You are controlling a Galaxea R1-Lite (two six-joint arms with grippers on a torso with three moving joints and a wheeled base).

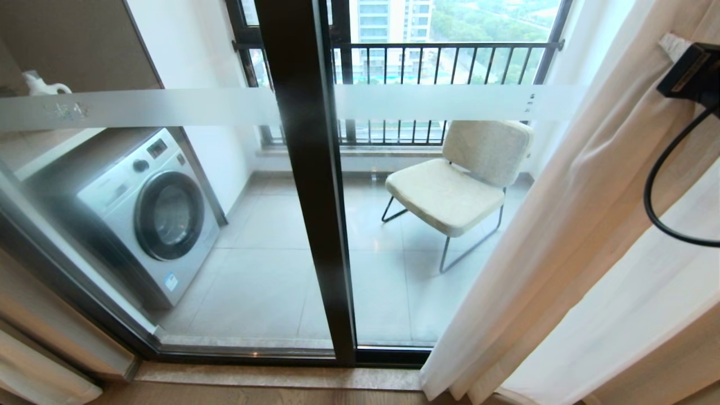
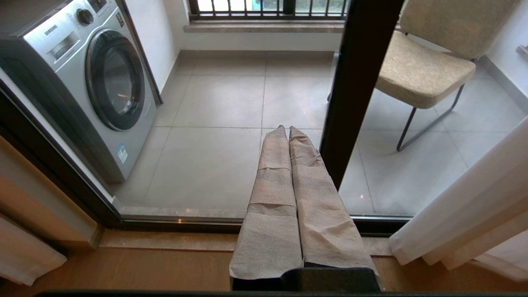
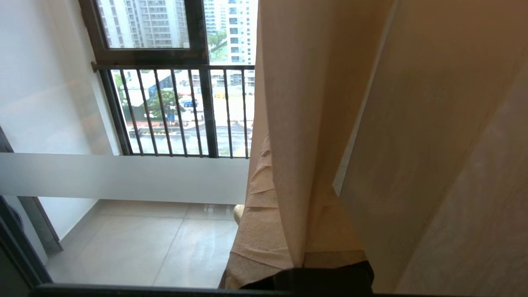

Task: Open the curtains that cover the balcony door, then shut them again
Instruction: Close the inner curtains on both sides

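— Door's (image 1: 304, 185) uncovered, curtains (image 1: 568, 225) bunched right; is closing next?

— Seems so. The right gripper (image 3: 297, 231) is pinched on a curtain fold — it needs dragging left. Left gripper (image 2: 288, 136), closed, holds nothing.

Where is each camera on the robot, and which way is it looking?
Head view: up on the robot's head, looking down through the balcony door at the washing machine and chair; the right arm's wrist and cable poke in by the curtains.
Left wrist view: behind the left gripper, fingers shut, facing the glass low down.
Right wrist view: behind the right gripper, shut on the curtains, facing the railing window.
Shared: head and left wrist views both show the washing machine and chair.
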